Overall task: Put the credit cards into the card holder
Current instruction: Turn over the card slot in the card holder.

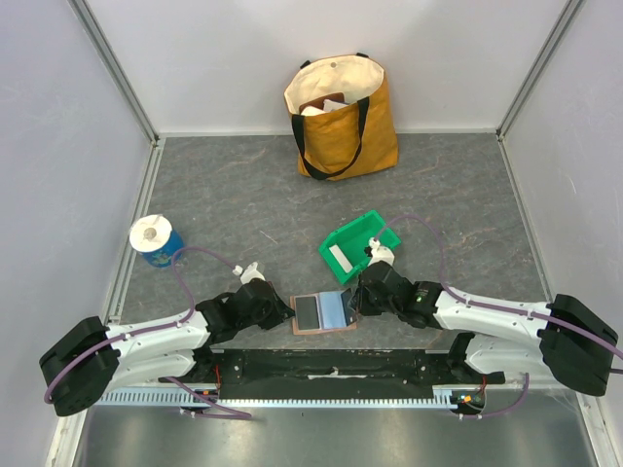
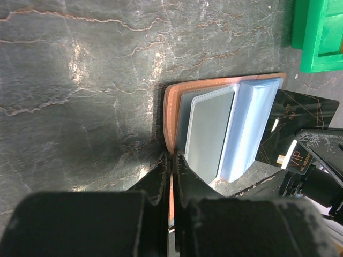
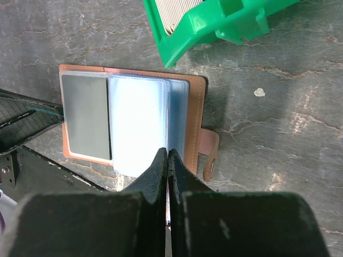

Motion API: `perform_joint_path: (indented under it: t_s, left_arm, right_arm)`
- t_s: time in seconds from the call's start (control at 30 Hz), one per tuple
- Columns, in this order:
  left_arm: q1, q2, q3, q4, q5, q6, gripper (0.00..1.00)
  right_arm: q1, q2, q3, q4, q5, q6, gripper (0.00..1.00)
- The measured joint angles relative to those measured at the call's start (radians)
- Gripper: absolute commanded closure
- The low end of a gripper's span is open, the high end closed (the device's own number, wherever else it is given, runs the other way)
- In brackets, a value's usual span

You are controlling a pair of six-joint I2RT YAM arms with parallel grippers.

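Note:
The terracotta card holder [image 1: 321, 313] lies open on the table, its blue-grey sleeves up. It also shows in the left wrist view [image 2: 172, 101] and in the right wrist view [image 3: 195, 107], with its snap tab [image 3: 210, 155] to the right. A dark grey card [image 2: 208, 131] sits in its left sleeve. My left gripper [image 2: 175, 156] is shut on the holder's brown cover edge. My right gripper [image 3: 168, 152] is shut on a black VIP card [image 2: 297, 126], held edge-on at the sleeves on the holder's right side. A white card [image 1: 341, 259] lies in the green bin.
The green plastic bin [image 1: 375, 232] stands just behind the holder, close to my right gripper [image 1: 352, 300]. A yellow tote bag [image 1: 341, 117] stands at the back wall. A blue cup with a white roll [image 1: 156, 238] sits at the left. My left gripper [image 1: 284, 309] is near the front edge.

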Motion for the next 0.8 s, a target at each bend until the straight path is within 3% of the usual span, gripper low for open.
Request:
perform_joint_path:
  t_s: [0.8]
  left_arm:
    - [0.0, 0.015, 0.0, 0.02, 0.014, 0.0, 0.98]
  right_arm:
    - [0.034, -0.021, 0.06, -0.069, 0.016, -0.002, 1.0]
